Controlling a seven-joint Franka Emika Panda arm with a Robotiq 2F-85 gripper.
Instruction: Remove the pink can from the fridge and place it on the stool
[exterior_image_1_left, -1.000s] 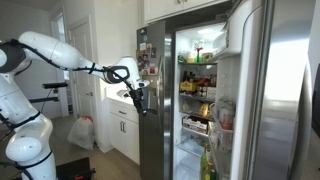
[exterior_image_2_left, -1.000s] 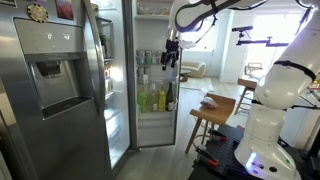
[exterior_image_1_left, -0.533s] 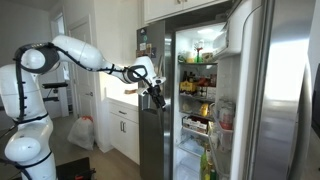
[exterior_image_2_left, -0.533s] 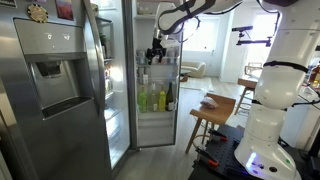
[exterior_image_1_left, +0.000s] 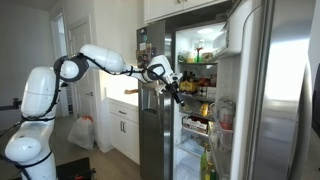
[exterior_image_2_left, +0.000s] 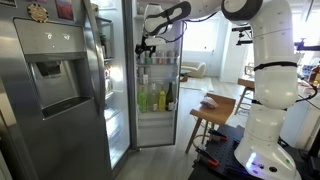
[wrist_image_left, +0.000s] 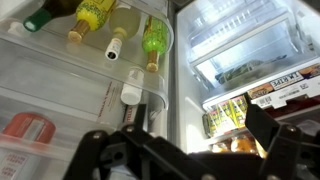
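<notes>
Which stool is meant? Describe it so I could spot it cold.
Start at the tall steel fridge with its door open in an exterior view. Between its lit interior and the robot's white base stands the stool: brown wood, flat seat, splayed legs, with another brown wooden stool just behind it.

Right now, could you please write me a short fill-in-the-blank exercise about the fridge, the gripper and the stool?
1. The fridge has one door standing ____, so its lit shelves show.
2. In the wrist view the gripper has its jaws spread, and they hold ____.
3. The stool beside the robot's base is made of ____.

Missing words: open; nothing; wood.
</notes>
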